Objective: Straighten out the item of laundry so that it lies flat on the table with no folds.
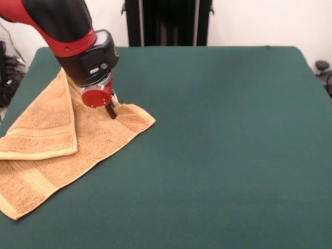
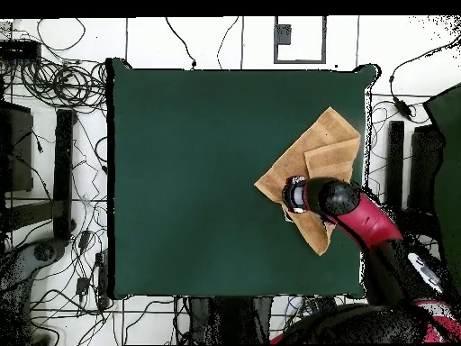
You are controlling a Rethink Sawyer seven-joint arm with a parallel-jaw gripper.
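The orange-tan towel (image 1: 98, 137) lies at the left side of the dark green table (image 1: 223, 135) in the front view. One part is folded over the rest as a triangular flap, and a border band shows near its front corner. My gripper (image 1: 110, 110) points down onto the towel close to its right corner, with its tip touching the cloth. In the overhead view the towel (image 2: 320, 149) lies near the table's (image 2: 198, 171) right edge, and my gripper (image 2: 293, 195) is over its lower left part. The arm hides part of the towel there.
The towel's left part reaches the table's left edge in the front view. Black stands and cables (image 2: 54, 117) surround the table on the floor. The robot's pedestal (image 1: 168, 23) stands at the far side.
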